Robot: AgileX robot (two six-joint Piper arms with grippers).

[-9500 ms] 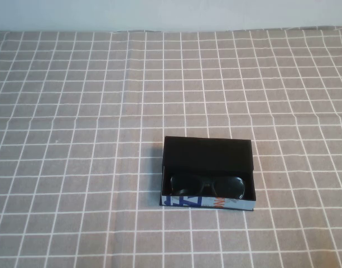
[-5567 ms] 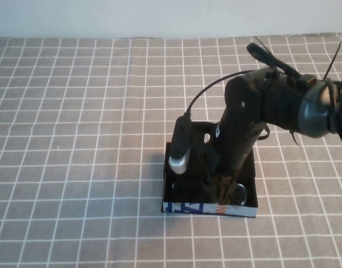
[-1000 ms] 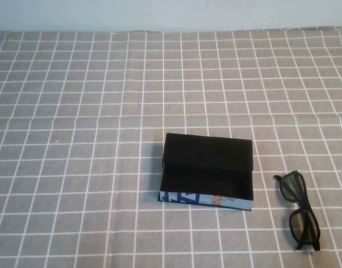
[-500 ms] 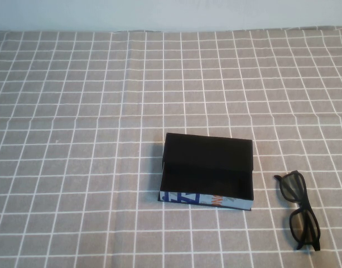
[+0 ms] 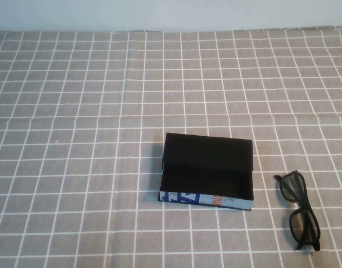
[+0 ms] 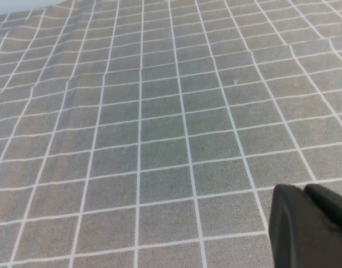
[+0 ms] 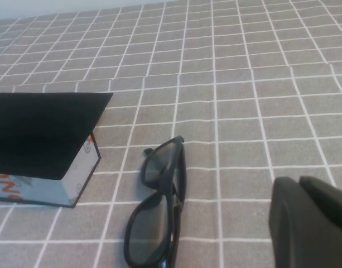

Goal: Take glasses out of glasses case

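The glasses case sits open on the grid-patterned tablecloth, a little right of centre and toward the near edge, its flap lid raised on the far side and its light blue printed front facing near. Its black inside shows nothing in it. The glasses lie on the cloth to the right of the case, apart from it, folded, running near to far, close to the near right corner of the high view. Wide bare cloth stretches to the left and far side of the case.

Neither arm shows in the high view. The left gripper appears only as a dark tip over bare cloth; the right gripper likewise, cut off, near the glasses and case. Both grippers' fingers are closed.
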